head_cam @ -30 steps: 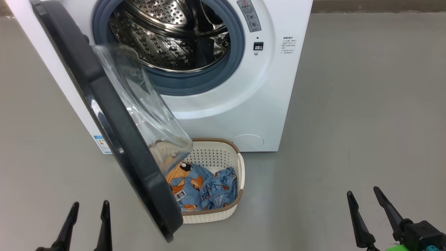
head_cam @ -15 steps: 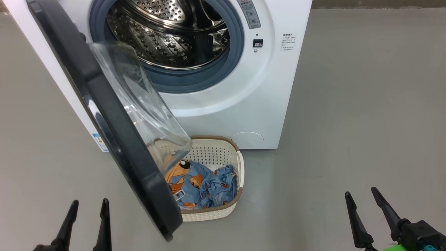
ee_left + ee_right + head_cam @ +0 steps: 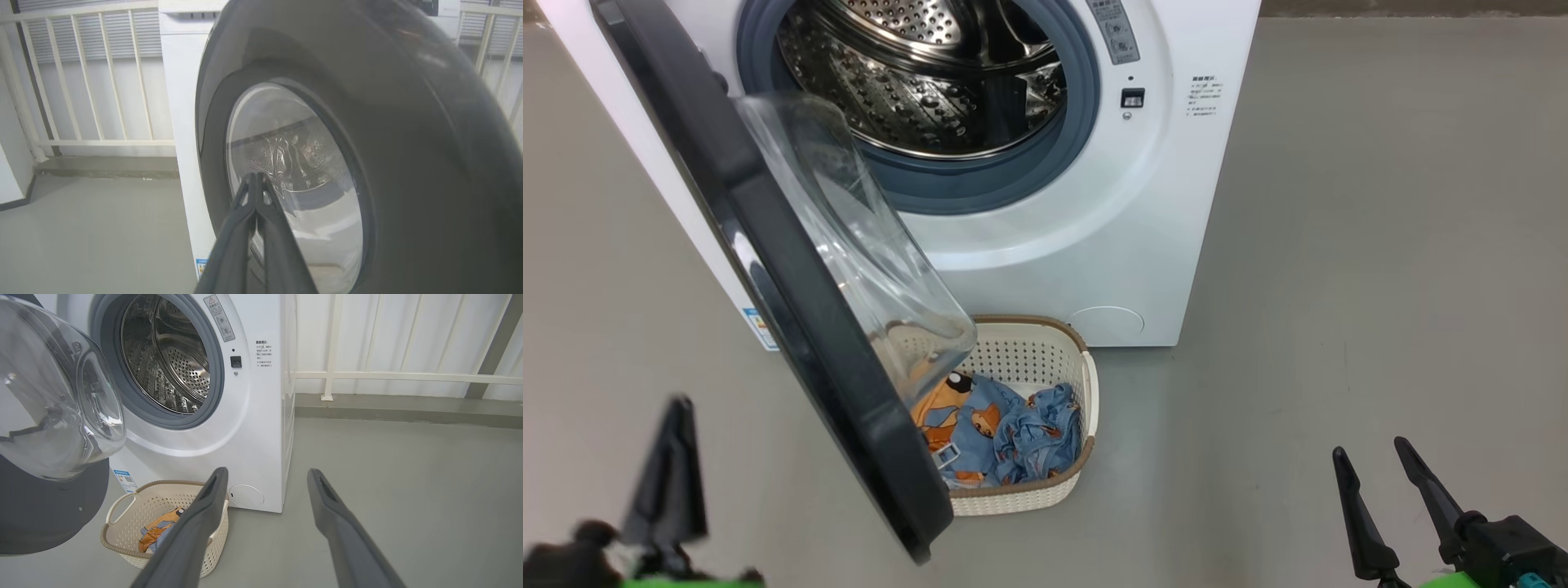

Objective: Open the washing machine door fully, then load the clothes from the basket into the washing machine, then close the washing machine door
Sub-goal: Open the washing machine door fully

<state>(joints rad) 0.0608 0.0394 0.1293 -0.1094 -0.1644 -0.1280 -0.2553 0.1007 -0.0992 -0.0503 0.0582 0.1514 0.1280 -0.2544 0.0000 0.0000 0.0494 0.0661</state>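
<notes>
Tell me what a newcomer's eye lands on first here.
The big black-rimmed washing machine door stands open diagonally across the left of the head view, its glass bowl overhanging the basket. Behind it gapes the steel drum of the washing machine. Below, the blue-and-orange clothes lie in the basket at the machine's foot.

Bright, even light — no hard shadows on floor (image 3: 1380, 245). Left end effector (image 3: 678, 412) blurred in head view; washing machine door (image 3: 408, 143) smeared in left wrist view.
</notes>
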